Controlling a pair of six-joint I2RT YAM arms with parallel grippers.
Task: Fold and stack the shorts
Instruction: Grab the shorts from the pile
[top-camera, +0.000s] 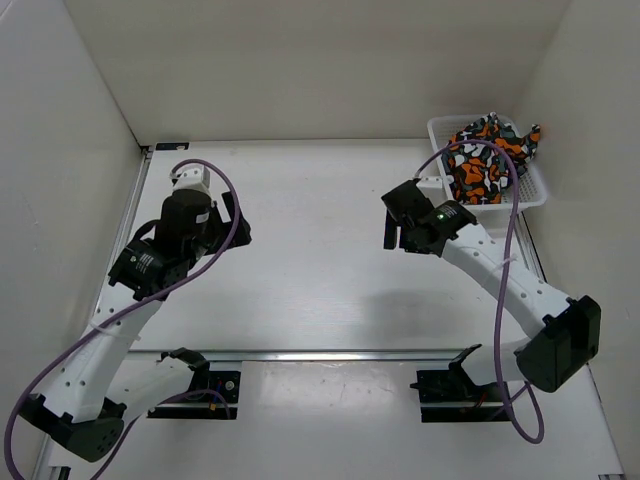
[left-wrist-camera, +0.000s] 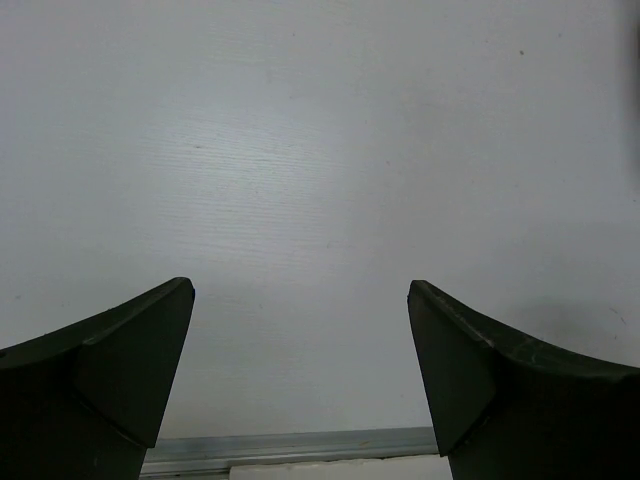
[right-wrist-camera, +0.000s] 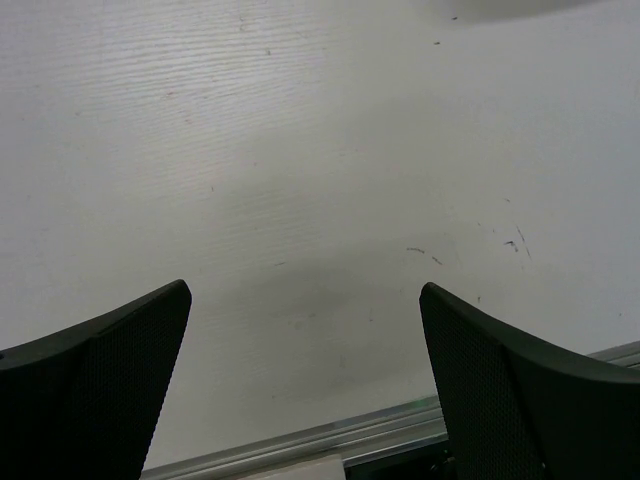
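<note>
The camouflage shorts (top-camera: 487, 157), printed orange, black, grey and white, lie bunched in a white mesh basket (top-camera: 535, 190) at the back right of the table. My right gripper (top-camera: 398, 222) is open and empty, just left of the basket's near left corner, over bare table. My left gripper (top-camera: 232, 222) is open and empty over the left part of the table, far from the shorts. In the left wrist view the gripper (left-wrist-camera: 300, 290) shows only bare white table between the fingers; the right wrist view shows the same for its gripper (right-wrist-camera: 303, 290).
White walls close the table at the back and both sides. A metal rail (top-camera: 330, 354) runs across the near edge between the arm bases, and also shows in the left wrist view (left-wrist-camera: 290, 445) and in the right wrist view (right-wrist-camera: 300, 440). Purple cables (top-camera: 515, 215) loop over both arms.
</note>
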